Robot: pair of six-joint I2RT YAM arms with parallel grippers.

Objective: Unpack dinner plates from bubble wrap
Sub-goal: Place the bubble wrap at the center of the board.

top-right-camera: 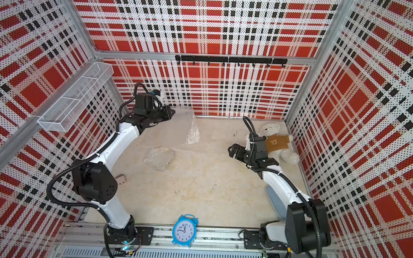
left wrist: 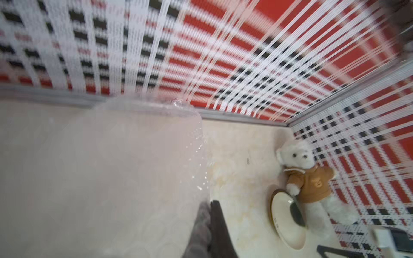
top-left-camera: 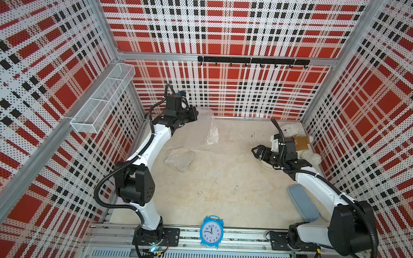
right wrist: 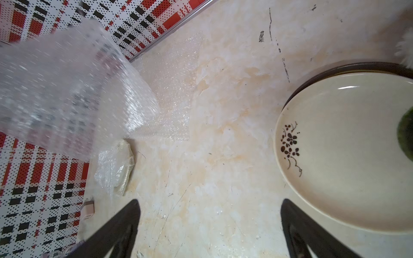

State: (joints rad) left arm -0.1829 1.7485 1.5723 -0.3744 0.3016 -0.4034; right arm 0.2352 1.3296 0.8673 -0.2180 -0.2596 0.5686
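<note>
My left gripper [top-left-camera: 196, 115] [left wrist: 211, 203] is shut on the edge of a clear bubble wrap sheet [top-left-camera: 209, 125] [right wrist: 67, 89], held up at the back left so it hangs down to the table. The sheet's lower end lies flat on the table. A bundle of bubble wrap [top-left-camera: 179, 159] [right wrist: 116, 165] with a pale plate inside sits on the left part of the table. A cream plate [right wrist: 346, 145] [left wrist: 283, 223] with dark flower marks rests on a dark-rimmed plate [right wrist: 335, 67] beside my right gripper [top-left-camera: 254, 152] [right wrist: 210, 203], which is open and empty, a little above the table.
A white teddy bear [top-left-camera: 296, 140] in a brown shirt lies at the back right, touching the plates. A blue alarm clock [top-left-camera: 211, 231] stands at the front edge. A grey-blue pad [top-left-camera: 302, 203] lies under the right arm. A small pinkish box [top-right-camera: 120, 178] sits by the left arm.
</note>
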